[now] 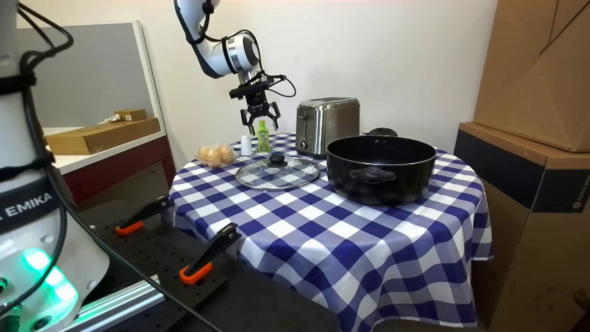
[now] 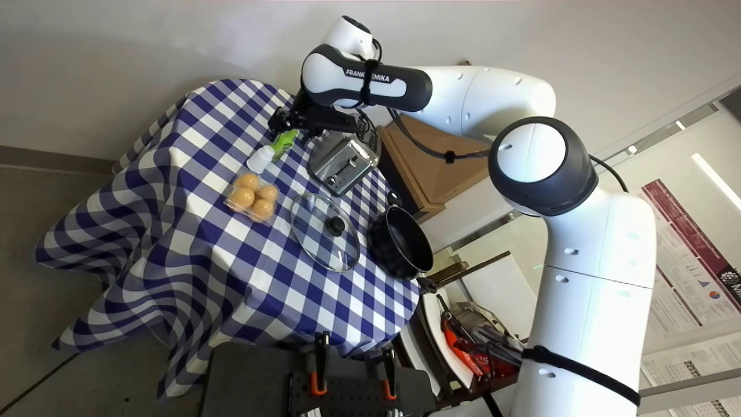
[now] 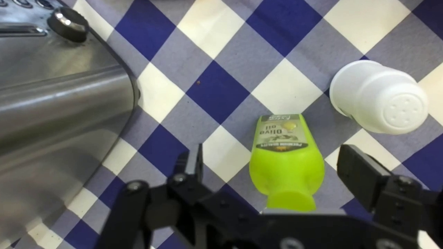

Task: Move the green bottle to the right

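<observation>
The green bottle (image 1: 263, 142) stands upright on the checked tablecloth, beside a white shaker. It also shows in an exterior view (image 2: 283, 145), where the dark gripper hides its top, and in the wrist view (image 3: 285, 169) with an olive oil label. My gripper (image 1: 264, 128) is over the bottle, pointing down, fingers spread wide and empty. In the wrist view the gripper (image 3: 270, 152) has one finger on each side of the bottle, with a gap on both sides. How far the fingertips reach down past its top is hard to tell.
The white shaker (image 3: 379, 97) stands close by one finger. The steel toaster (image 1: 328, 124) is on the bottle's opposite side. A clear pack of eggs (image 2: 252, 198), a glass lid (image 1: 277, 177) and a black pot (image 1: 381, 180) also stand on the round table.
</observation>
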Motion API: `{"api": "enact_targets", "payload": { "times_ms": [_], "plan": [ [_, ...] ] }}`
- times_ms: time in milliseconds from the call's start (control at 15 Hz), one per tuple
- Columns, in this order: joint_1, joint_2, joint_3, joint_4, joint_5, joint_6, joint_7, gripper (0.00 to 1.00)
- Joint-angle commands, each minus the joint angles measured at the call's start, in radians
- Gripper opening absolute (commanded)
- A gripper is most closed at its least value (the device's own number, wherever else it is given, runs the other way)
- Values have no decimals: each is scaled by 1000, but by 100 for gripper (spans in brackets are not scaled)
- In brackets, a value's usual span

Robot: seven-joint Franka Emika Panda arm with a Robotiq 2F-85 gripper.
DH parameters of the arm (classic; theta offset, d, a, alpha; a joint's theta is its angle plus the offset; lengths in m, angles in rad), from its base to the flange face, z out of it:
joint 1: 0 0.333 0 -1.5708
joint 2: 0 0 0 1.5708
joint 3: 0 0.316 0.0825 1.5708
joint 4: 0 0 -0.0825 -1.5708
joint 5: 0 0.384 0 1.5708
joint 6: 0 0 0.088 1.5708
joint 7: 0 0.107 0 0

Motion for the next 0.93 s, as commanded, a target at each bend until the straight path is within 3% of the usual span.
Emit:
{"api": "enact_targets", "payload": {
  "times_ms": [0, 400, 600, 867],
  "plan": [
    [3, 36, -3, 68, 26, -39, -44, 67],
    [0, 45, 2, 87, 33, -45, -68, 23],
    [-6, 21, 12, 69, 48, -36, -91, 22],
    [-34, -104, 18, -31, 83, -10, -85, 22]
  ]
}}
